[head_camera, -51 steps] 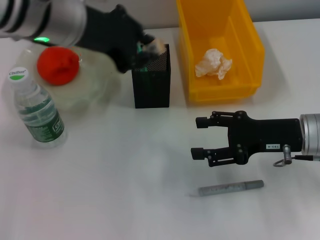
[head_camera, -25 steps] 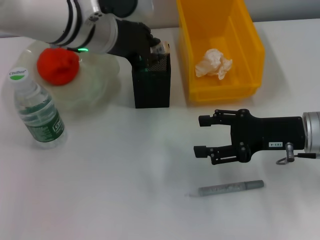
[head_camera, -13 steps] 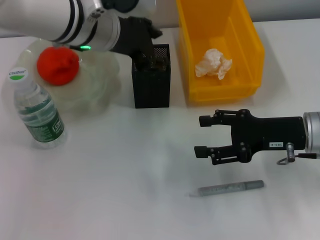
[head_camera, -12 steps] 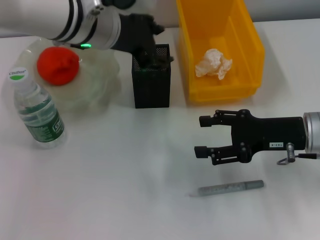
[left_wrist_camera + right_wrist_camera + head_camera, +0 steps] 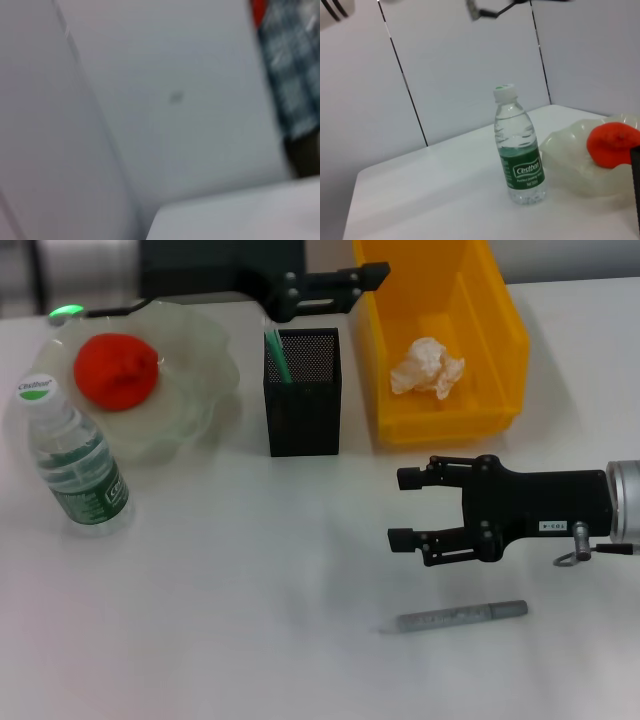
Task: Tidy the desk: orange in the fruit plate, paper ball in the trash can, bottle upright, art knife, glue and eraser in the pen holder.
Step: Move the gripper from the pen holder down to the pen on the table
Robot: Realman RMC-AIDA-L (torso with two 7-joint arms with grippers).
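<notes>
Showing the desk nearly tidied, we find the orange [image 5: 117, 371] in the plate [image 5: 205, 350], the paper ball [image 5: 427, 367] in the bin [image 5: 500, 310], and the bottle [image 5: 74, 462] upright. Our left hand [image 5: 335, 285] hangs above and behind the holder [image 5: 302, 406], fingers spread and empty. A green item stands inside the holder. Our right hand [image 5: 405, 510] hovers over the surface [image 5: 230, 590], fingers likewise spread, with the knife [image 5: 460, 617] lying flat just below and nearer us than its fingertips. We judge the knife light, stiff, slender and somewhat slick. It sits low on the surface, so a pinch across its middle should keep it balanced and away from the tip.
</notes>
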